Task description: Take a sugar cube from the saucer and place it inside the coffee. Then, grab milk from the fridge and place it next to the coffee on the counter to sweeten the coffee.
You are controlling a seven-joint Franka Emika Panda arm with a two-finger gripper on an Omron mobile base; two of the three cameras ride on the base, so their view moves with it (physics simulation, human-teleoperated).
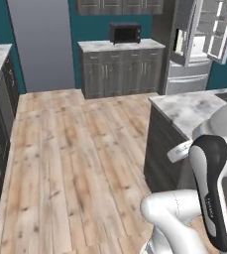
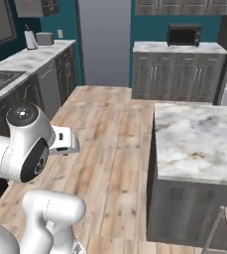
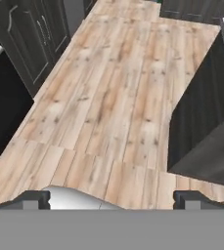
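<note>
Two dark fingertips (image 3: 36, 199) are standing wide apart at the bottom of the hand view, so your jaws are gaping and carrying nothing, aimed down at bare wooden floor (image 3: 113, 97) between the dark cabinets (image 3: 30, 53) and the island's dark side. You are running the risk of driving or swinging blind: the arm is folded up close to the base, its elbow is hanging just beside the marble counter (image 2: 199, 139) of the island, and a careless turn could be knocking it against that edge. You are also seeing no saucer, coffee or sugar cube on the stretch of counter in front of you, so I cannot tell you where they are lying, nor whether the cube is already in the cup; reaching now would be groping at nothing. The fridge (image 1: 197, 47) is standing at the far end of the room with its door (image 1: 215, 27) swung open, pale shelves showing, well apart from the jaws and across the whole floor; any milk inside is too small to make out. My judgement is that you are needing to travel before any grasp is making sense, keeping the arm tucked as you go
</note>
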